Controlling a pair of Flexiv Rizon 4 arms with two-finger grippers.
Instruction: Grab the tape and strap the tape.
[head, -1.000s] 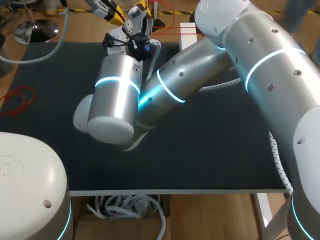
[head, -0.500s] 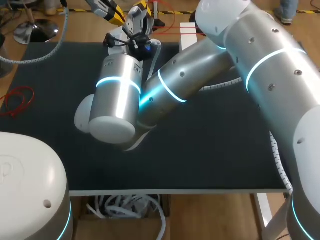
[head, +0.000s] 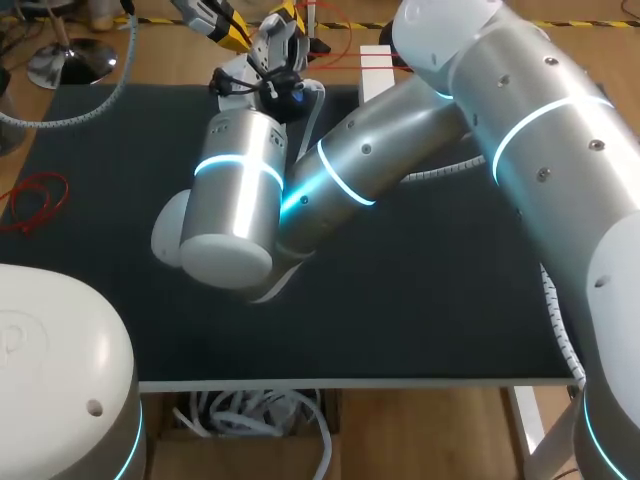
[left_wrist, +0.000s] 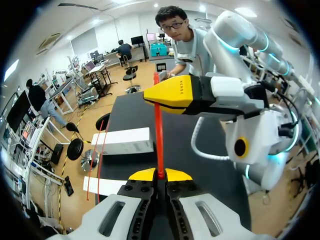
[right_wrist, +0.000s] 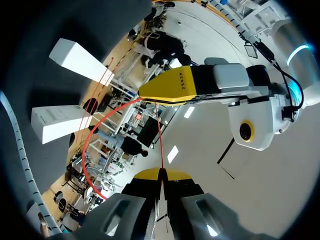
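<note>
Pinching the thin red tape (left_wrist: 158, 130) in the left claw (left_wrist: 160, 174) and right claw (right_wrist: 161, 175); probably light and floppy, so gripping near its ends.

Two arms: left arm (head: 60, 360) lower left, right arm (head: 520, 130) upper right. Two tools: left tool (left_wrist: 160, 174), right tool (right_wrist: 161, 174). Apparently one red tape (left_wrist: 158, 127). Two white boxes (left_wrist: 122, 141). One black surface (head: 420, 290).

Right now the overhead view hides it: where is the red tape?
The red tape runs taut between the left gripper and right gripper, seen in both wrist views.
</note>
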